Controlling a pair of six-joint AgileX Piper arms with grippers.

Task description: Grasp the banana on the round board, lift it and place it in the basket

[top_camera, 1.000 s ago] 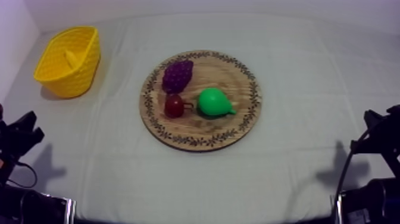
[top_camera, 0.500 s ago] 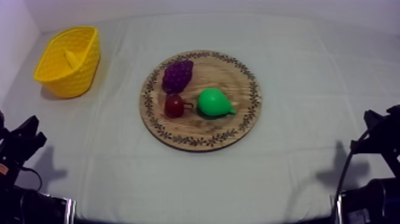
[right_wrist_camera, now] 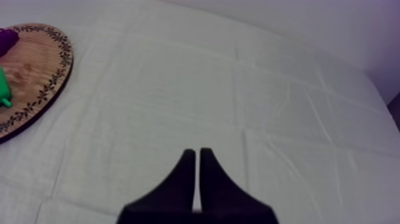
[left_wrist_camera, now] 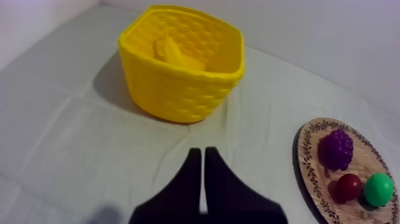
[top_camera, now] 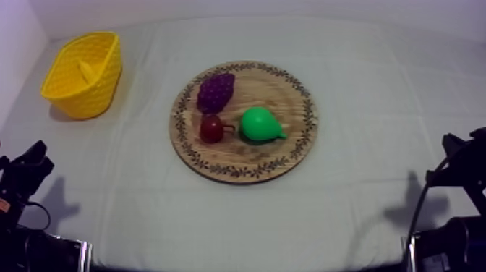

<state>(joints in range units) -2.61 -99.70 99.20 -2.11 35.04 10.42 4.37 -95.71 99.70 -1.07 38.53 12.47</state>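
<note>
The left gripper (left_wrist_camera: 202, 152) is clenched on nothing, its fingers pressed into a narrow wedge over the grey-white cloth (left_wrist_camera: 71, 155) at the near left. Beyond it, at the far left, stands the yellow basket (left_wrist_camera: 178, 89) with the banana (left_wrist_camera: 171, 52) lying inside. The right gripper (right_wrist_camera: 197, 153) is likewise clenched and empty at the near right. The wooden board (top_camera: 286, 101) in the middle carries the grapes (top_camera: 216, 91), the small red fruit (top_camera: 212, 128) and the pear (top_camera: 259, 124).
</note>
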